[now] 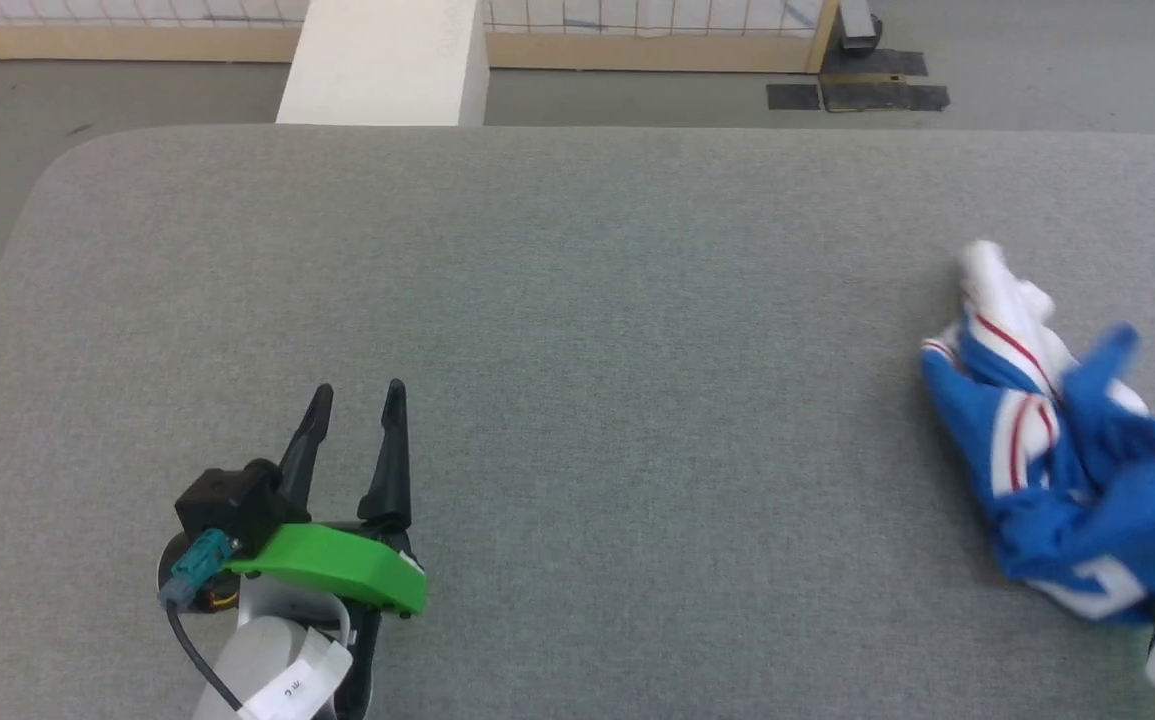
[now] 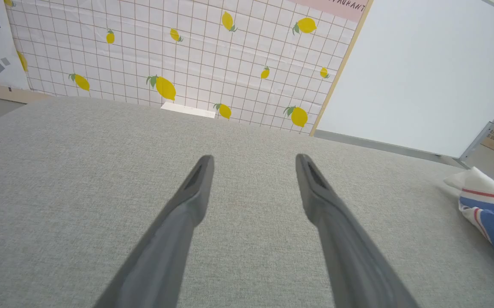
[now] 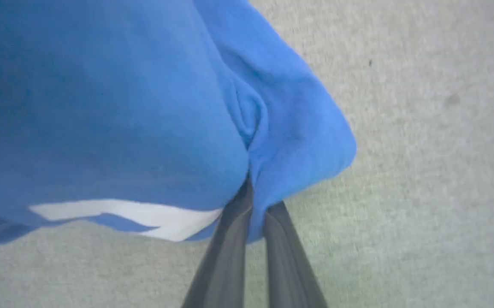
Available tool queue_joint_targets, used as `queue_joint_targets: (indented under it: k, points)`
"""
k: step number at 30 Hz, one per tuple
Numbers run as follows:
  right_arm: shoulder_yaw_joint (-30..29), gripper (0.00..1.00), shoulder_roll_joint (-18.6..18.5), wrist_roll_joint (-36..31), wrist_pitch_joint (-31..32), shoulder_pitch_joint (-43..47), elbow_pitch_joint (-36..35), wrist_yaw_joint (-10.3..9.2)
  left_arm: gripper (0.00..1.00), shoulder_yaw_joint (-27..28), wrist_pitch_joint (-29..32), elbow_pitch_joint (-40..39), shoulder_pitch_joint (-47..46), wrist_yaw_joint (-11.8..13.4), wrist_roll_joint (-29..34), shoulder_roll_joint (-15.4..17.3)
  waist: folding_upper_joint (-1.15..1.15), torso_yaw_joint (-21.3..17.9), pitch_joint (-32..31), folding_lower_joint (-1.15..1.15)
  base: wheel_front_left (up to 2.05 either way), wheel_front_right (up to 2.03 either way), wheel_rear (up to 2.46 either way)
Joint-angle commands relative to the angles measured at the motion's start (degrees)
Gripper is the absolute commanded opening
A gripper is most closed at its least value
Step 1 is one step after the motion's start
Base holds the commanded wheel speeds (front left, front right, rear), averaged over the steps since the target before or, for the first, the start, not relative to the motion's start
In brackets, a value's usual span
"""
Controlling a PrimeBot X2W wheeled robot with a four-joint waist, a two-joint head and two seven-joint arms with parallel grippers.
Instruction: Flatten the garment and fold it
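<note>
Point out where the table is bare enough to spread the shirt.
Bare: the whole stretch of table between the open left gripper and the garment, back to the far edge. Crowded: the right edge, where the right gripper pinches the bunched garment.

garment: bunched at right side of bench | right tool: bench's near-right corner, cloth of garment's near edge between its fingers | left tool: over bench's near-left part, well apart from garment | block: behind bench's far edge, left of middle
</note>
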Motion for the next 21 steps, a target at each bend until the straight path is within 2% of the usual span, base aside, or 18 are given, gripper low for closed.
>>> queue_joint_targets:
  k: [1, 2, 10, 12, 13, 16, 21]
  points:
    - [-1.3, 0.35, 1.6, -0.5, -0.9, 1.7, -0.3, -0.08, 1.00, 0.2, -0.2, 0.2, 0.7, -0.2, 0.2, 0.0, 0.69, -0.3, 0.0, 0.00, 0.00, 0.00, 0.00]
    - [-2.7, 1.00, 2.9, -0.7, -1.8, 2.9, -0.7, -0.08, 1.00, 0.3, -0.2, 0.2, 0.8, -0.2, 0.2, 0.0, 0.69, -0.4, 0.1, 0.00, 0.00, 0.00, 0.00]
    - [-14.6, 1.00, 10.7, -7.8, -13.6, 5.4, -8.4, -0.08, 1.00, 0.8, -0.2, 0.1, 1.5, -0.2, 0.4, 0.1, 0.69, -0.7, -0.6, 0.00, 0.00, 0.00, 0.00]
    - [-15.8, 1.00, 11.6, -9.7, -14.6, 4.3, -10.9, -0.08, 1.00, 0.8, -0.2, 0.1, 1.7, -0.1, 0.4, 0.1, 0.69, -0.8, -0.8, 0.00, 0.00, 0.00, 0.00]
    - [-15.0, 1.00, 11.6, -11.2, -13.6, 1.6, -14.2, -0.08, 1.00, 0.7, -0.2, 0.1, 1.8, -0.1, 0.5, 0.1, 0.69, -0.9, -0.9, 0.00, 0.00, 0.00, 0.00]
    - [-10.9, 1.00, 9.7, -11.6, -9.3, -2.0, -16.0, -0.08, 1.00, 0.5, -0.2, 0.1, 1.5, -0.2, 0.5, 0.2, 0.69, -0.6, -0.8, 0.00, 0.00, 0.00, 0.00]
    - [-0.8, 1.00, 3.5, -9.5, 1.1, -8.6, -16.3, -0.08, 1.00, 0.0, -0.2, 0.0, 0.4, -0.4, 0.3, -0.1, 0.69, 1.2, 0.3, 0.00, 0.00, 0.00, 0.00]
